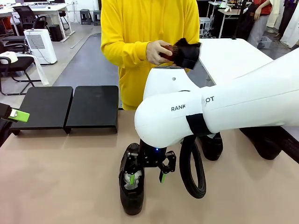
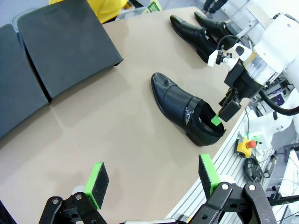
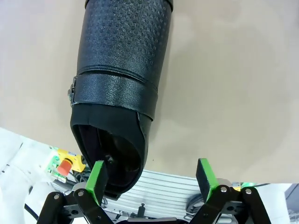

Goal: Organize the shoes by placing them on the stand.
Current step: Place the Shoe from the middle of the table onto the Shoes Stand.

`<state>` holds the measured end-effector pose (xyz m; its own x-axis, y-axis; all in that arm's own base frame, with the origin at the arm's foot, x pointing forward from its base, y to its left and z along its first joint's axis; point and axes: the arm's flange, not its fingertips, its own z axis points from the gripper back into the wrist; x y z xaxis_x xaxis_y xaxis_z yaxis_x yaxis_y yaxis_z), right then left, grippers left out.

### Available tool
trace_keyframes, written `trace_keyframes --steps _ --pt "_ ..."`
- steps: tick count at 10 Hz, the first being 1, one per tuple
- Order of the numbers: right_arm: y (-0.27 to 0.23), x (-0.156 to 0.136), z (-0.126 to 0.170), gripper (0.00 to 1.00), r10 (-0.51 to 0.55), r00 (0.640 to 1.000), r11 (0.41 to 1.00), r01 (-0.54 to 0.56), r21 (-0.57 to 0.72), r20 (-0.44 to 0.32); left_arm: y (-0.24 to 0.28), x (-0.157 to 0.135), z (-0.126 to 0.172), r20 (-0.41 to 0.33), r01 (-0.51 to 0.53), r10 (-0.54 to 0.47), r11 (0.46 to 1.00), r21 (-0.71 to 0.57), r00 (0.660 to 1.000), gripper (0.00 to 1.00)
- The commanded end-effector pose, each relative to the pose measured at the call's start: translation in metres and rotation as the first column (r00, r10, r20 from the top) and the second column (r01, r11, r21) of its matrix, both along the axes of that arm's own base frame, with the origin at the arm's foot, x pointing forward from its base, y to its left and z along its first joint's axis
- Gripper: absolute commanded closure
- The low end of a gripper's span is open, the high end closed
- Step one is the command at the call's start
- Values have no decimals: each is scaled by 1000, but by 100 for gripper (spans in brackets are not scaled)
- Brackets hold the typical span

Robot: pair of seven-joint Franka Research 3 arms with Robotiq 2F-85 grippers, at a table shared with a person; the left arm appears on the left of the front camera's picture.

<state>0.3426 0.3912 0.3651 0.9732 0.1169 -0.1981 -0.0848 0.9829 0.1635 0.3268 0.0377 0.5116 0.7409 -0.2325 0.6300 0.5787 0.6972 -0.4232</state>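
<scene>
A glossy black shoe [image 1: 131, 189] lies near the table's front edge, toe pointing away from the robot, also seen in the left wrist view [image 2: 180, 107] and the right wrist view [image 3: 119, 70]. My right gripper [image 1: 147, 176] [image 3: 152, 177] stands open at its heel, one green pad over the shoe's opening, the other outside its wall. Two more shoes [image 2: 189, 29] [image 2: 212, 23] lie farther right on the table. The stand [image 1: 70, 106] [image 2: 65, 42], two flat black panels, sits bare at the far left. My left gripper [image 2: 154, 179] hovers open and empty at the left edge [image 1: 14, 114].
A person in a yellow top [image 1: 140, 37] stands across the table, both hands on a dark object with a black cloth [image 1: 182, 52]. The right arm's white body [image 1: 224, 109] hides much of the table's right side. An emergency-stop button [image 2: 246, 144] sits below the front edge.
</scene>
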Motion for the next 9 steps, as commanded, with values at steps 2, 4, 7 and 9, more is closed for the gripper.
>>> trace_keyframes --steps 2,4,7,9 --pt "1 0 1 0 -9 1000 1000 9 14 5 1 1 0 14 15 -15 1000 -12 1000 0" --pt "-17 -28 39 0 26 988 1000 -26 -5 155 1 1 0 14 15 -15 1000 -12 1000 0" --pt "-99 -67 81 0 -53 957 996 28 90 285 1 1 0 14 15 -15 1000 -12 1000 0" --pt "-151 -76 77 0 -170 944 983 141 120 282 0 0 0 -1 0 0 1000 1 1000 0"
